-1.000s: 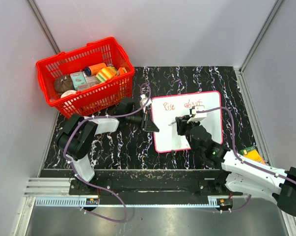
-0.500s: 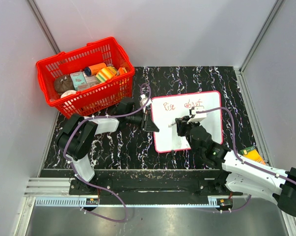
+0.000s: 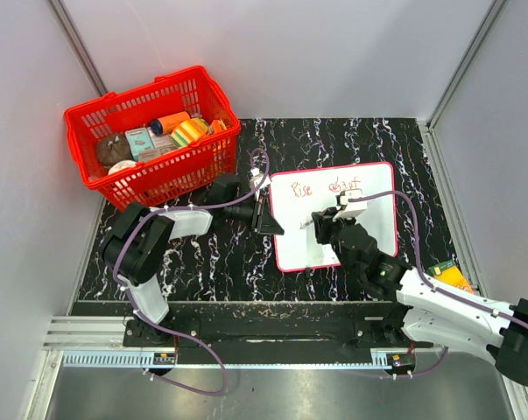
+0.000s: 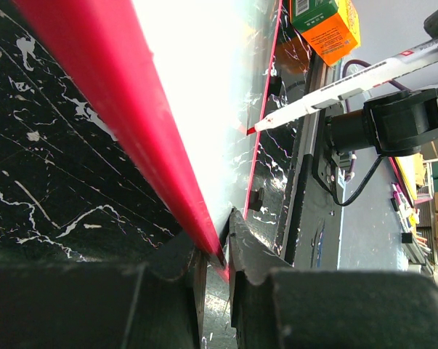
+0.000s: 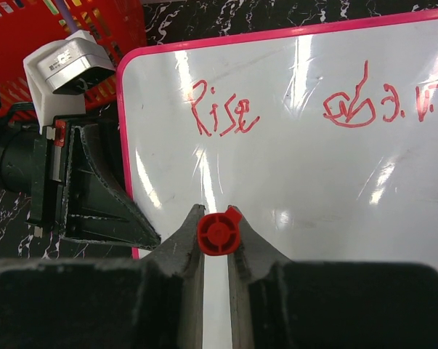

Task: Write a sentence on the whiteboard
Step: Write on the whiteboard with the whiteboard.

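White-barrelled red marker [image 4: 335,83]: clenched in right gripper [image 5: 217,222], tip over blank board just below red handwritten sentence [image 5: 222,110]. Pink-edged white whiteboard [image 3: 290,241]: propped up at a slant above black marbled table [image 3: 202,262], left edge pinched by left gripper [image 4: 217,254].

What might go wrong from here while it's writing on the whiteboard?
The left gripper pinches only the thin pink edge of the whiteboard, so marker pressure may slide or pivot the board. The right gripper holds the marker at a shallow slant, so the tip may skip or slip in the grip.

Basket [image 3: 154,131] blocks far left (table [image 3: 334,140] behind whiteboard [image 3: 290,241] lies open).
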`<state>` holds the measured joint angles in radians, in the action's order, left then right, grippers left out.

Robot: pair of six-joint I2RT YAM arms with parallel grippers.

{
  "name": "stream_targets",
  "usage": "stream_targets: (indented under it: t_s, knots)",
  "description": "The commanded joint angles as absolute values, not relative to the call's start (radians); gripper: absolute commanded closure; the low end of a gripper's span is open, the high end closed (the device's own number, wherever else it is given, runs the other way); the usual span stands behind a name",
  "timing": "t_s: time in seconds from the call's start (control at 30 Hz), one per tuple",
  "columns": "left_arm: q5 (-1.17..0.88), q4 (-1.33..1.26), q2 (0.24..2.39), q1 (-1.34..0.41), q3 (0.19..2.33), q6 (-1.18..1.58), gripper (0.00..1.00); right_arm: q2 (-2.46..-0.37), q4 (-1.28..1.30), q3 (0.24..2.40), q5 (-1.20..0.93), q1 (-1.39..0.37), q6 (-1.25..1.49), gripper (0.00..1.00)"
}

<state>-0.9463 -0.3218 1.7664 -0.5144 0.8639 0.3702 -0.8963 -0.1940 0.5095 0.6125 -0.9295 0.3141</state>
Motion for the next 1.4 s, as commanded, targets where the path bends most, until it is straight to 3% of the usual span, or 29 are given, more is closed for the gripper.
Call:
stream_targets:
  t_s: [0.0, 0.27, 0.97, 1.37]
  knots:
    - [-0.874, -0.264, 1.773, -0.549, 0.868, 0.268, 1.00, -0.865, -0.164, 0.508, 0.618, -0.936, 0.305, 1.00]
    - [-0.874, -0.264, 1.775, -0.549, 0.868, 0.268, 1.00, -0.807, -0.202, 0.546, 0.624, -0.936, 0.282, 1.00]
    - [-0.873, -0.259, 1.767, -0.549, 0.867, 0.265, 1.00, -0.991, -0.336, 0.612, 0.707, -0.936, 0.232, 1.00]
    - [-0.873, -0.259, 1.767, -0.549, 0.867, 0.264, 1.00, -0.939, -0.311, 0.572, 0.718, -0.936, 0.270, 1.00]
